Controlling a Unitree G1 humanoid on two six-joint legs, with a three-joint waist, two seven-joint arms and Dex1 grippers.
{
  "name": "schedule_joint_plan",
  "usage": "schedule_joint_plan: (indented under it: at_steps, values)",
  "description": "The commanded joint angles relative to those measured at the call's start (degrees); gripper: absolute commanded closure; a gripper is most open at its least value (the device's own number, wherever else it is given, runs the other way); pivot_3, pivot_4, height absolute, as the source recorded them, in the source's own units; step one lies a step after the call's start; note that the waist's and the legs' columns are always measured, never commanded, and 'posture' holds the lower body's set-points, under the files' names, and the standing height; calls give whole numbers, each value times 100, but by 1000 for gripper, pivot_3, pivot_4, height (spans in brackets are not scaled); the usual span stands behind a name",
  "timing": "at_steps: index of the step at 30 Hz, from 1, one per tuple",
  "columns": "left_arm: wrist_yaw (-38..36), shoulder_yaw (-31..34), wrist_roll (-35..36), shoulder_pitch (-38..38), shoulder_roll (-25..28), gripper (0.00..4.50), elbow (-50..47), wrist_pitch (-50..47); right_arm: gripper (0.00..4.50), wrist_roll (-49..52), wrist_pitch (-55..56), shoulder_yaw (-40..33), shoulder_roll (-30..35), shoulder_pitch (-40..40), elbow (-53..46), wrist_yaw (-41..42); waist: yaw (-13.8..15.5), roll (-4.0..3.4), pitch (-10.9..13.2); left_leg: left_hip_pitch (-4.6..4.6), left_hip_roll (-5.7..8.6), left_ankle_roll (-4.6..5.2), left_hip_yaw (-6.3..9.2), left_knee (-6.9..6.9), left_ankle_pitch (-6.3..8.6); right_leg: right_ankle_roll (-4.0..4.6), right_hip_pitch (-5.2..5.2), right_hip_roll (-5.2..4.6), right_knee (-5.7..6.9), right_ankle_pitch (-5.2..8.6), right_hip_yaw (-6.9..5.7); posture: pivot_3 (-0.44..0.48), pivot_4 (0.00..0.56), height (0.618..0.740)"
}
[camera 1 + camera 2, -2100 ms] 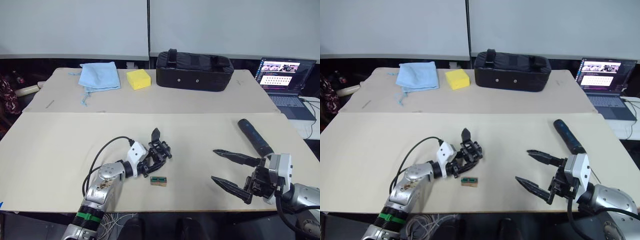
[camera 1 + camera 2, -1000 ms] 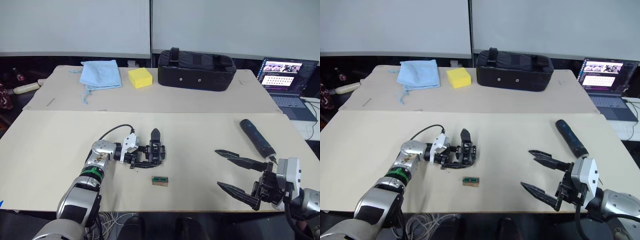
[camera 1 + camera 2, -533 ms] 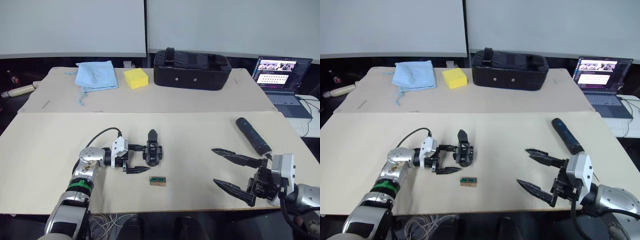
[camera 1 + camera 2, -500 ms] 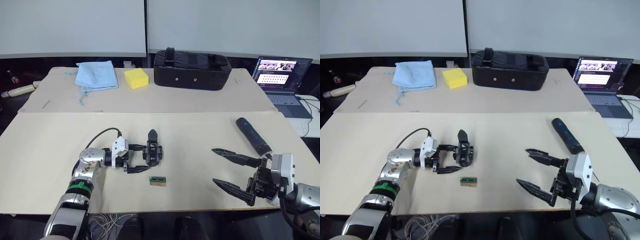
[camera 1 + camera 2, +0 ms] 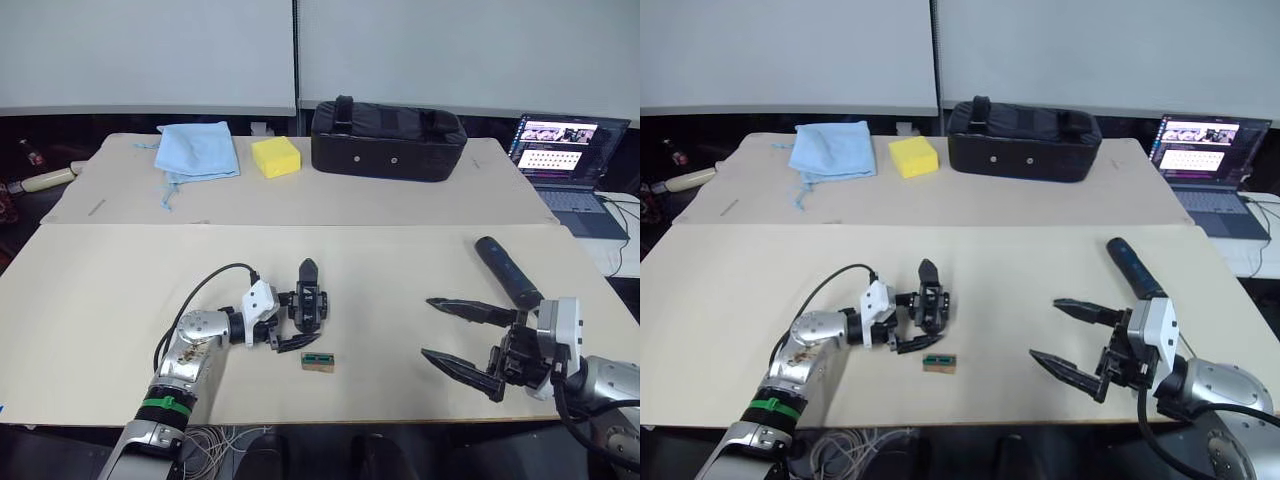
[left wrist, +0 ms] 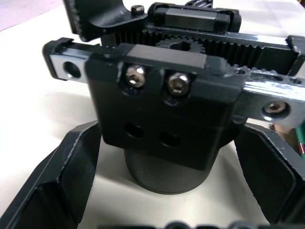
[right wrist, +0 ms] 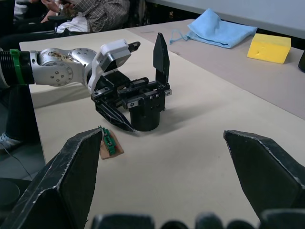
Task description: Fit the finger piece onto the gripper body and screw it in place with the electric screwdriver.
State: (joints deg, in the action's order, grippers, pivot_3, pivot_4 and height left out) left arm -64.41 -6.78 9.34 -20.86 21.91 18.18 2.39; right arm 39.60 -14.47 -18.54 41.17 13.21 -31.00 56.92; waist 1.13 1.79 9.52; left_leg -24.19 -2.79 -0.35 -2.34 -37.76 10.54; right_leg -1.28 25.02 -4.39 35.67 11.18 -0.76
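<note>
- Left hand [image 5: 293, 322] sits low on the bench [image 5: 100, 300] with its 2 fingers spread around the gripper body [image 5: 309, 308]. In the left wrist view there's a gap on both sides, so I'd call it loosely bracketing the thing, not clamping it.
- The gripper body stands upright near the middle of the front bench, and the finger piece [image 5: 308, 270] already sticks up from its far end, apparently seated on the rail. I can't tell whether it's fully home.
- Right hand [image 5: 1070, 335] is wide open and holding nothing, hovering over the right side of the bench, well apart from the body.
- The electric screwdriver [image 5: 508, 273] lies on the bench just beyond the right hand, untouched.
- So my guess is the step right now is steadying the body, then fetching the driver.
- Tips: close the left hand squarely on the round base or flat sides, not on the toothed rack, so nothing tips.
- Keep the screw face, with 2 screws in and 2 empty holes below, turned toward the left arm.
- Grab the driver mid-barrel so the bit stays in line.
- Watch the small brown-and-green box [image 5: 317, 361] just in front of the body. It's easy to knock.
</note>
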Motion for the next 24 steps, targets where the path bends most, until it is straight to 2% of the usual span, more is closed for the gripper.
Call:
schedule_joint_plan:
  at_steps: [1,5,13,18,19,21,22,24]
  values:
    - [22,-123,40,0,-38,543,-19,-145,0,76,4,-55,12,-40,-79,13,11,-1,-1,0,0,0,0,0,0,0,0,0,0,0,0,0,150,740]
    - [-172,-154,-19,-177,64,2202,289,115,0,82,1,-102,25,25,-94,35,29,-1,-1,0,1,0,0,0,0,0,0,0,0,0,0,0,150,740]
    - [-732,-234,-51,-854,24,2189,1291,713,0,292,-337,-74,227,131,-263,151,58,-1,-1,-1,1,0,0,-1,0,0,0,0,0,0,-2,0,150,740]
    - [-910,-225,-1,-1073,-25,2189,1653,726,0,337,-408,-209,233,180,-283,103,91,-1,0,-1,1,0,0,-2,0,0,-1,0,-1,0,-1,0,150,740]
    - [-899,-196,17,-1082,-37,1167,1682,737,0,358,-425,-243,231,203,-288,97,93,-1,-1,-1,1,0,-1,-2,0,0,-1,0,-1,0,-1,0,150,740]
    - [-880,-135,58,-1058,-37,367,1684,755,0,586,-648,-362,315,323,-368,127,96,-1,-1,-1,1,0,-1,-2,0,0,0,0,-1,0,-1,0,150,740]
    - [-903,-122,69,-1011,3,61,1644,757,0,616,-676,-433,341,377,-410,148,98,-1,-1,-1,1,0,-1,-2,0,0,0,1,-1,0,-1,0,150,740]
    - [-933,-76,77,-892,143,61,1527,790,0,734,-752,-662,386,489,-485,101,91,-1,-1,-1,0,0,-1,-2,0,0,0,1,0,0,-1,0,150,740]
